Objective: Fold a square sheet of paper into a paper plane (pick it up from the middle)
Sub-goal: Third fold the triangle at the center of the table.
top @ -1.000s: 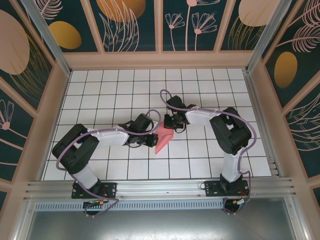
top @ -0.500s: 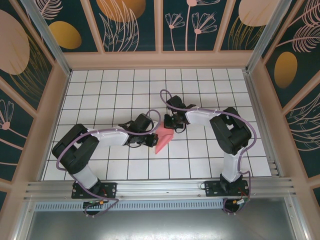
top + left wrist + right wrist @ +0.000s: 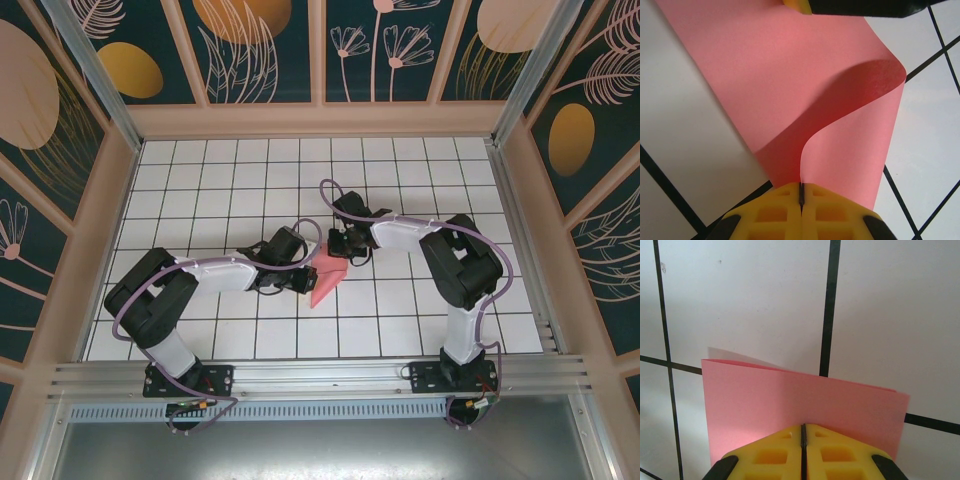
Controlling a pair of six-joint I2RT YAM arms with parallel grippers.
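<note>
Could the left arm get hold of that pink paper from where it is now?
Yes, it looks that way: the left gripper is shut on the edge of the pink paper, which curls up into its fingertips, and nothing lies between them.

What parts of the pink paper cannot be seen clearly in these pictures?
Top view: the paper is too small to count its folds; the left fingers and right fingers cover parts of it.
Left wrist view: the top edge cuts the paper off; the left fingers hide its near end.
Right wrist view: the right fingers and the bottom edge hide the paper's lower part.
</note>
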